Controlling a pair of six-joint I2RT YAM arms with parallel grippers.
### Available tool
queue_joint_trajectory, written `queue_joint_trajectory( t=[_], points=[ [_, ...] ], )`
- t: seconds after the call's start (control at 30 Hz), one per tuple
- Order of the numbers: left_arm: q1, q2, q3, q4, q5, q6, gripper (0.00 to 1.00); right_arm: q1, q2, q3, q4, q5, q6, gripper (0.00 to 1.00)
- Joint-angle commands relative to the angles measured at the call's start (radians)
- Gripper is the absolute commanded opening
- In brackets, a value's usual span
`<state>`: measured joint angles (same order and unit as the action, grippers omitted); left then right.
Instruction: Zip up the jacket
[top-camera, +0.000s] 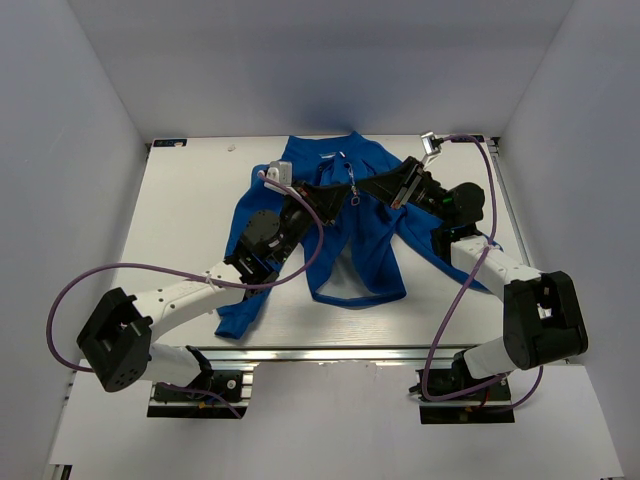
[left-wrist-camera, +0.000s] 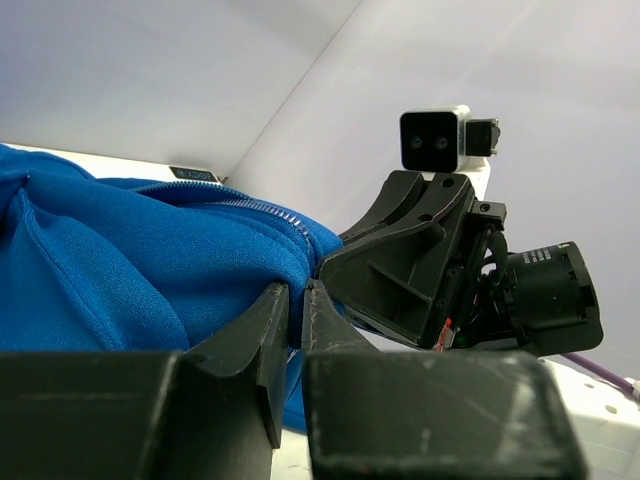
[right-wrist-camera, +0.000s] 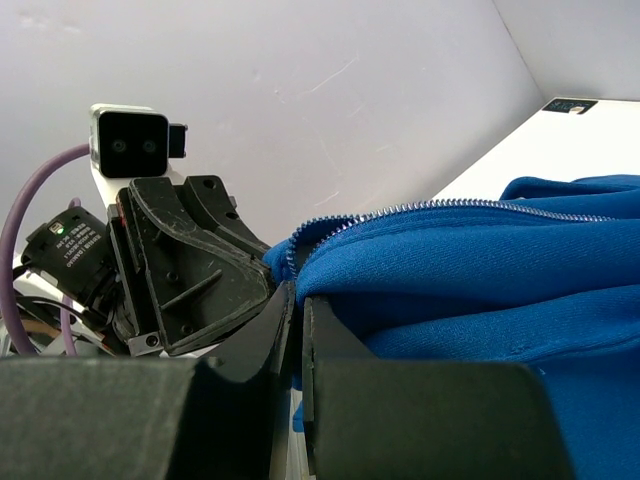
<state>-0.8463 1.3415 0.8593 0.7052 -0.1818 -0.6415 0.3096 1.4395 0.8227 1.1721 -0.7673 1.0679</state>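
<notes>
The royal-blue fleece jacket (top-camera: 365, 250) lies on the white table (top-camera: 190, 220), collar toward the back, its front open toward the hem. My left gripper (top-camera: 338, 196) and right gripper (top-camera: 363, 190) meet tip to tip over the upper front. In the left wrist view my left gripper (left-wrist-camera: 297, 300) is shut on a fold of the jacket (left-wrist-camera: 120, 260) beside the zipper teeth (left-wrist-camera: 255, 206), with the right gripper (left-wrist-camera: 400, 270) just beyond. In the right wrist view my right gripper (right-wrist-camera: 298, 298) is shut on the jacket's edge (right-wrist-camera: 480, 260) under the zipper teeth (right-wrist-camera: 450, 205).
White walls close in the table at the back and both sides. A small dark label (top-camera: 170, 143) sits at the back left corner. A metal rail (top-camera: 380, 353) runs along the front edge. Purple cables (top-camera: 70, 290) loop off both arms.
</notes>
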Motion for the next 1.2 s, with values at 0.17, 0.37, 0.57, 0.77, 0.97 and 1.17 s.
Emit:
queue_joint_trajectory(
  t=[0.17,0.37,0.57,0.77,0.97,1.17],
  points=[
    [-0.030,0.001,0.014,-0.090,0.133,-0.007,0.13,0.005,-0.037,0.023,0.083,0.069,-0.009,0.00],
    [-0.030,0.007,0.009,-0.095,0.162,-0.018,0.08,0.003,-0.030,0.016,0.119,0.108,0.018,0.00],
    [-0.030,0.005,-0.022,-0.082,0.171,-0.014,0.11,0.003,-0.036,0.027,0.103,0.140,0.046,0.00],
    [-0.030,0.011,-0.039,-0.050,0.180,-0.009,0.11,0.005,-0.071,0.013,-0.014,0.206,0.037,0.00],
    [-0.030,0.022,-0.032,-0.055,0.182,-0.007,0.22,0.005,-0.106,0.007,-0.075,0.204,-0.009,0.00],
    [-0.030,0.027,-0.026,-0.059,0.182,-0.009,0.27,0.005,-0.119,-0.014,-0.089,0.178,-0.006,0.00]
  ],
)
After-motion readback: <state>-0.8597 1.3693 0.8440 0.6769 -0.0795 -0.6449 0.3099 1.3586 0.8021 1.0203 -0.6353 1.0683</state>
